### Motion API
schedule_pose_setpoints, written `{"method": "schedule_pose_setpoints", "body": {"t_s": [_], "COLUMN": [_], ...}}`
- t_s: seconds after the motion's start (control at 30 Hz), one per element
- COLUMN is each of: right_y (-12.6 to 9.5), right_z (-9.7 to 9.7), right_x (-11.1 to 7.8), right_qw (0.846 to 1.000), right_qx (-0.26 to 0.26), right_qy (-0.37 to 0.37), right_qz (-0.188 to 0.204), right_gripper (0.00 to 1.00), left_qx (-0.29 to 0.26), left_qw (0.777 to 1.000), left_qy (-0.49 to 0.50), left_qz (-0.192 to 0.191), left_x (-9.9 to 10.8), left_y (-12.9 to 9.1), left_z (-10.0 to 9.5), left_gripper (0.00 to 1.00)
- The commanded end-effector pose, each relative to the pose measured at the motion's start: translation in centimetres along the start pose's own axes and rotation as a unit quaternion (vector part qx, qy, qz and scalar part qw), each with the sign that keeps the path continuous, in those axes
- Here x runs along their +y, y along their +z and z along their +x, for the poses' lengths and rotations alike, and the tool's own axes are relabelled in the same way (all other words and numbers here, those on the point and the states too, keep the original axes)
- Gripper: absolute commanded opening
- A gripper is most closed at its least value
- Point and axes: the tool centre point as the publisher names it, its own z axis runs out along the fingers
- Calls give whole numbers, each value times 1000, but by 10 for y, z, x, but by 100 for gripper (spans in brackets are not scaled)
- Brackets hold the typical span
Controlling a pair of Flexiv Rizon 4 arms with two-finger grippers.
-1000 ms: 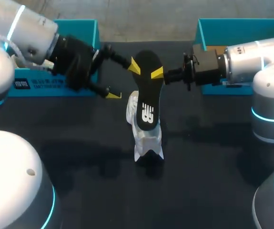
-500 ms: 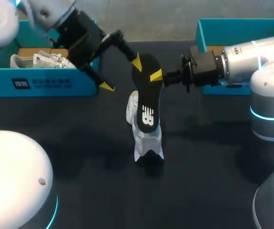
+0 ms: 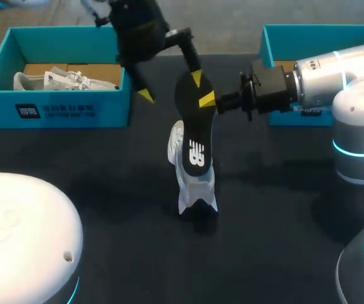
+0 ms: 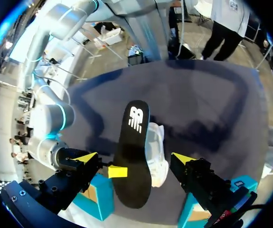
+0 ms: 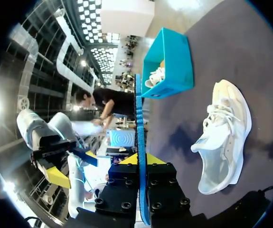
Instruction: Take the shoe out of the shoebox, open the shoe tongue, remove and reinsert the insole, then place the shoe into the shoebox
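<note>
My right gripper (image 3: 207,99) is shut on a black insole (image 3: 193,130), holding it up roughly flat above a white shoe (image 3: 192,180) that lies on the dark table. The right wrist view shows the insole's blue edge (image 5: 138,128) running up from the gripper (image 5: 139,160), with the shoe (image 5: 221,137) lying beside it. My left gripper (image 3: 171,87) hangs open at the insole's far end, one yellow fingertip (image 3: 196,79) right by it. From the left wrist, the insole (image 4: 134,142) and shoe (image 4: 157,152) lie ahead between the spread fingers of that gripper (image 4: 133,157).
A teal shoebox (image 3: 61,114) at the back left holds another white shoe (image 3: 61,79). A second teal box (image 3: 314,31) stands at the back right, behind my right arm. Bare dark table (image 3: 106,202) lies in front of the shoe.
My left arm has swung from the left side up toward the back middle, uncovering the left shoebox; its gripper stays open. The right gripper, insole and shoe have not moved.
</note>
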Motion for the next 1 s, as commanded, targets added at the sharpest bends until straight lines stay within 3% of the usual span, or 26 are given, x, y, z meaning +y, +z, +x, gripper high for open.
{"method": "schedule_pose_setpoints", "body": {"t_s": [0.03,0.23,1.0], "right_y": [1,1,1], "right_z": [-1,-1,1], "right_x": [-2,-6,-8], "right_qw": [1000,1000,1000], "right_qx": [5,13,17], "right_qy": [-1,0,-5], "right_qz": [-5,-5,-12], "right_gripper": [0,0,0], "left_qx": [176,192,166], "left_qw": [984,981,985], "left_qy": [1,0,-5], "left_qz": [-12,-18,-33], "left_x": [0,6,12], "left_y": [-2,-4,-1], "left_z": [-7,-9,-13], "left_gripper": [100,100,100]}}
